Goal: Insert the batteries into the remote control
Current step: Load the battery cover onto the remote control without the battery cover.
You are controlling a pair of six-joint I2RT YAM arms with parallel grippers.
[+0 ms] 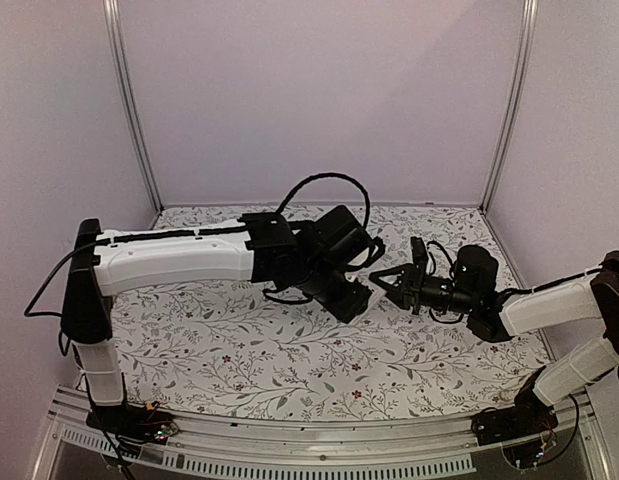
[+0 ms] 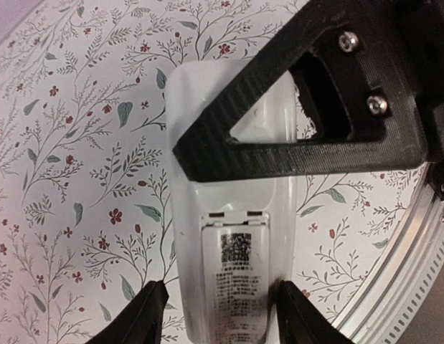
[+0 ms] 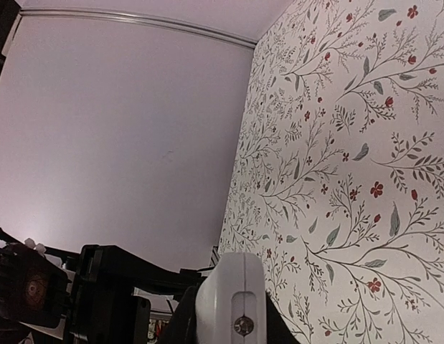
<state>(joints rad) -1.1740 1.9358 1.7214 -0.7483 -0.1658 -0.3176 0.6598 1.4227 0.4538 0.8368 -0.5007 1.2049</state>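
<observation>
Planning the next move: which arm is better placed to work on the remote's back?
Left. The right claw holds the remote control, while the left claw is open over its back.

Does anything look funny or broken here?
Nothing looks broken. The remote control sits label side up between the open fingers of the left gripper, and a black finger of the right gripper crosses it. Oddly, no batteries show in any view.

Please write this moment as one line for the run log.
left gripper: open over remote's back | right gripper: finger across remote | batteries: not seen
</observation>
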